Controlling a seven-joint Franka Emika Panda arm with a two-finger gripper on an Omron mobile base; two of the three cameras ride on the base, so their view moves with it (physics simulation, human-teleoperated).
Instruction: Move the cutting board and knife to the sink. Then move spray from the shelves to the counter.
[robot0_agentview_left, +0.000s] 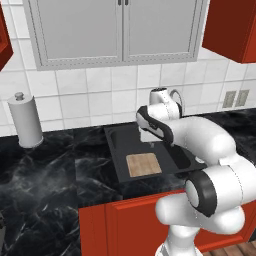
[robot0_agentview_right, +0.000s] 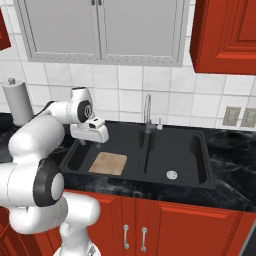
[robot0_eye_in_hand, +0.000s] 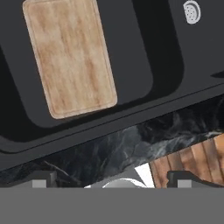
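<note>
The light-wood cutting board (robot0_agentview_left: 143, 165) (robot0_agentview_right: 108, 163) (robot0_eye_in_hand: 70, 57) lies flat on the floor of the left basin of the dark sink (robot0_agentview_left: 115, 145) (robot0_agentview_right: 185, 150) (robot0_eye_in_hand: 144, 65). My gripper (robot0_agentview_left: 150, 140) (robot0_agentview_right: 90, 144) (robot0_eye_in_hand: 113, 179) hangs above that basin near its front-left side. It is open, with nothing between its fingertips, and is clear of the board. The knife, the spray and the shelves are out of view. The black marble counter (robot0_agentview_left: 50, 170) (robot0_agentview_right: 230, 150) (robot0_eye_in_hand: 109, 148) surrounds the sink.
A thin metal faucet (robot0_agentview_right: 147, 112) stands behind the divider between the basins, and a drain (robot0_agentview_right: 171, 175) (robot0_eye_in_hand: 191, 12) sits in the right basin. A paper towel roll (robot0_agentview_left: 25, 122) (robot0_agentview_right: 17, 102) stands on the counter at the left by the tiled wall. Red cabinets hang overhead.
</note>
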